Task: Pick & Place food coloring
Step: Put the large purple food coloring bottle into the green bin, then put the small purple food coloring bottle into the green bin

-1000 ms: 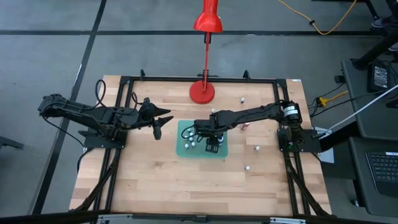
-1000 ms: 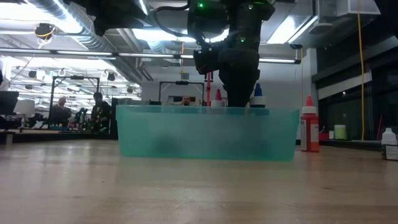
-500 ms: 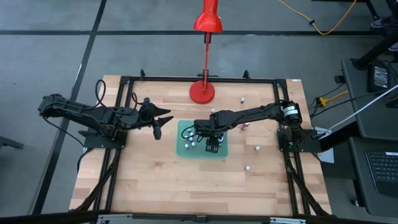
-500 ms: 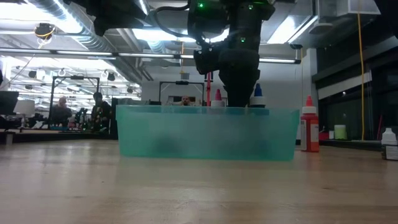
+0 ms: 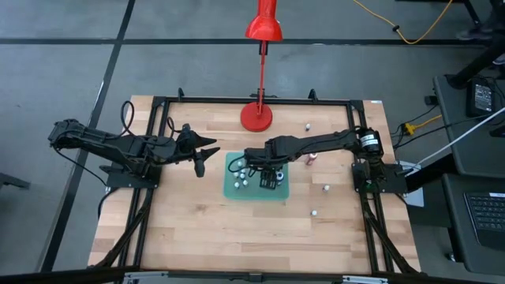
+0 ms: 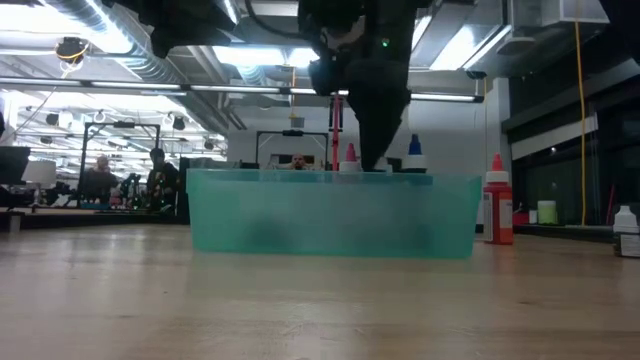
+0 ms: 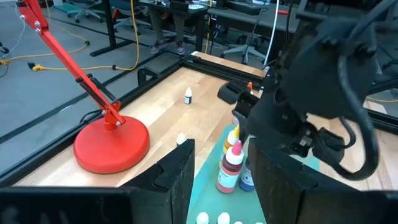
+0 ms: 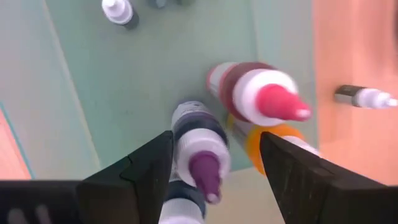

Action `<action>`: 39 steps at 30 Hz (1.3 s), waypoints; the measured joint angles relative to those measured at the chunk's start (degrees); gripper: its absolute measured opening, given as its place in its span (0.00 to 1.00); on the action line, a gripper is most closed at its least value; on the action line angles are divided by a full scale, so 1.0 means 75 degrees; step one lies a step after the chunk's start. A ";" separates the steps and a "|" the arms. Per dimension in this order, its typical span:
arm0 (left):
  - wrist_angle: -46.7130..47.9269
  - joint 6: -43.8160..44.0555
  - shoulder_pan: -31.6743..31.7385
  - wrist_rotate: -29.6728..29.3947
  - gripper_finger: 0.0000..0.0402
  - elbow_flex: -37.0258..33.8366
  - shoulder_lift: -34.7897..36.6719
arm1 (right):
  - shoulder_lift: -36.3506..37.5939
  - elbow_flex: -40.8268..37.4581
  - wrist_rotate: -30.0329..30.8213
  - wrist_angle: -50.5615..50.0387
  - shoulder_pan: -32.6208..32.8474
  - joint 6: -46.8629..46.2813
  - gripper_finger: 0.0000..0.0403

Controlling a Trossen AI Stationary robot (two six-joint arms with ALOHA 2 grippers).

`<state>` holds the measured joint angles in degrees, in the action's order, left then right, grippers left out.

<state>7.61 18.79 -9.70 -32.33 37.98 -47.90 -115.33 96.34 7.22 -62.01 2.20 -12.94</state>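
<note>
Several food coloring bottles stand upright in a shallow teal tray (image 5: 237,192) at mid-table. Among them are a purple-capped one (image 8: 198,155), a red-capped one (image 8: 261,96) and an orange one (image 8: 277,146). My right gripper (image 8: 214,142) hangs open above the tray, pointing down, with its fingers on either side of the purple-capped bottle and apart from it. In the low view its fingertips (image 6: 375,160) are about level with the tray's rim. My left gripper (image 5: 207,156) waits open in the air to the left of the tray, holding nothing.
A red lamp stands on its round base (image 5: 256,117) at the far edge. Loose small bottles stand on the wood right of the tray (image 5: 326,188) (image 5: 313,212) (image 5: 306,126), and a red one stands nearer (image 5: 310,158). Black frame rails run along the table's sides.
My right gripper has gone up a little. The bottles in the tray stay standing where they were.
</note>
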 joint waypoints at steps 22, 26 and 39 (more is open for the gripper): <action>0.0050 -0.0003 -0.0002 0.0143 0.36 0.0000 0.0000 | 0.0702 0.1318 0.2367 -0.2169 0.2133 -0.1131 0.60; 0.0066 -0.0003 -0.0002 0.0147 0.36 0.0000 0.0000 | 0.1501 0.0518 0.2435 -0.2227 0.2501 -0.2043 0.60; 0.0048 -0.0003 0.0001 0.0270 0.36 0.0000 0.0000 | 0.3364 -0.1090 0.2363 -0.1219 0.4123 -0.4466 0.60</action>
<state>7.97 18.76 -9.69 -30.30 37.98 -47.90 -90.10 88.16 24.95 -71.16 33.12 -46.44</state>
